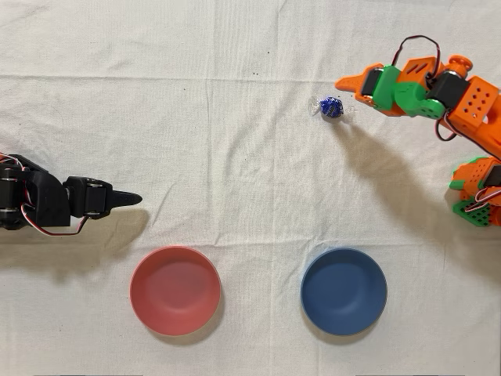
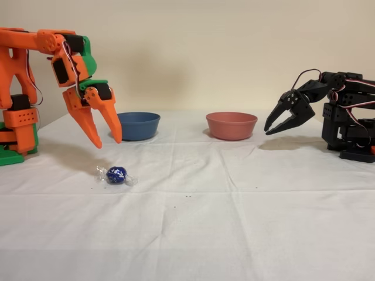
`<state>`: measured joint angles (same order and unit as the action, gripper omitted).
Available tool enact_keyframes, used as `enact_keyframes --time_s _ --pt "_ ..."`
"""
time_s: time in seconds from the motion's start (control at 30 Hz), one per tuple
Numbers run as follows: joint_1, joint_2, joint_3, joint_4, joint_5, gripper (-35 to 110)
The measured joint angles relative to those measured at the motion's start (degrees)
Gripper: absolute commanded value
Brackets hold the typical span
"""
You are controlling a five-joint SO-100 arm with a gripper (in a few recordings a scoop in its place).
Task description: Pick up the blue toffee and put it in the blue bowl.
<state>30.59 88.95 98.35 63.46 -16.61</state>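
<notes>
overall, the table point(image 2: 234, 222) lay under a creased white cloth, with the black arm point(image 2: 328, 114) idle at the right of the fixed view. the blue bowl point(image 2: 138, 125) sat beside a pinkish-red bowl point(image 2: 231, 125). the orange end effector point(image 2: 106, 142) hung tips down, fingers parted, holding nothing. the blue toffee point(image 2: 116, 174) rested on the cloth just below those tips, well apart from the blue bowl.

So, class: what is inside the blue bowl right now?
From overhead, the blue bowl is empty: only its bare blue floor shows. The blue toffee lies on the cloth, apart from it. In the fixed view the bowl's near wall hides its floor.
</notes>
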Motion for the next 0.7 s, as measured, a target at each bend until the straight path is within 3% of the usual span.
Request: enact_keyframes --time_s 0.7 --pt "-0.79 -9.05 -0.09 -0.09 -5.1 31"
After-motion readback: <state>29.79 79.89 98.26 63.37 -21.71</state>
